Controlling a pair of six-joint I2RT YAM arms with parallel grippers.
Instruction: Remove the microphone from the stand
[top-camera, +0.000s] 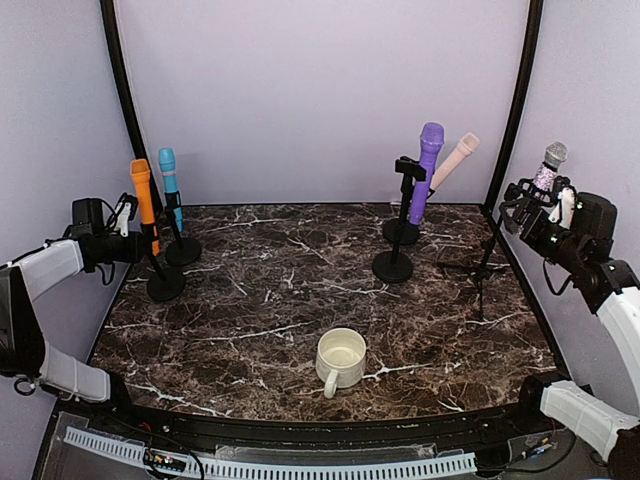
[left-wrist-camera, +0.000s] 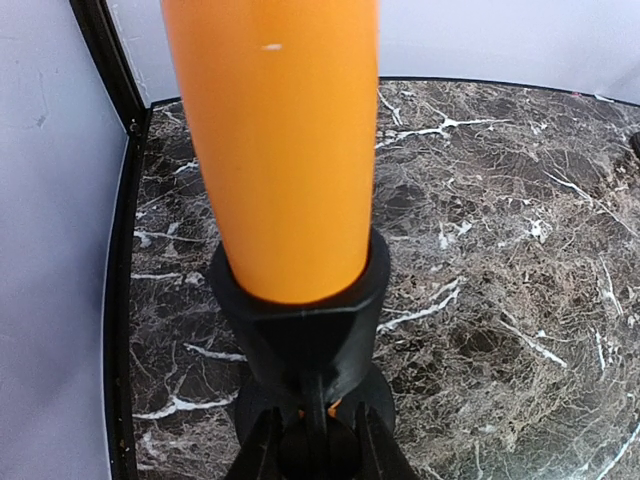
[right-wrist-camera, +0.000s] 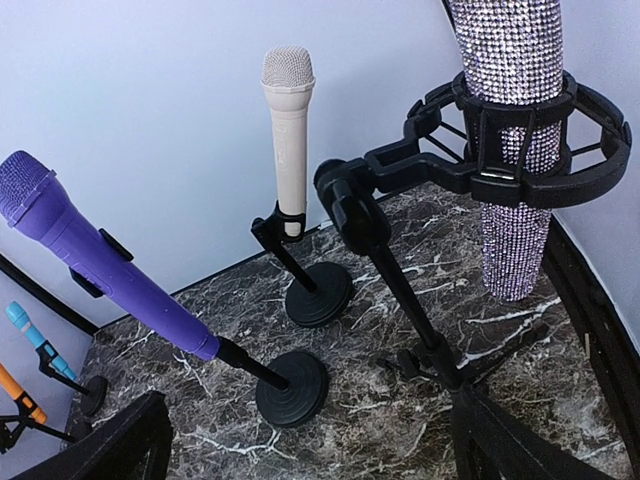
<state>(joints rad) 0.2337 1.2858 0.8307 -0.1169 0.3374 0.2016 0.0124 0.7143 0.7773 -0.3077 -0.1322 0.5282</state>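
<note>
An orange microphone stands in a black clip on a round-base stand at the left. It fills the left wrist view, seated in the clip. My left gripper has its jaws narrowed around the dark stem just under the clip. A glittery silver microphone sits in a black shock mount on a tripod stand. My right gripper is open and empty, just in front of that mount.
A blue microphone stands behind the orange one. A purple microphone and a beige one stand on round bases at the back right. A white cup sits front centre. Walls close in on both sides.
</note>
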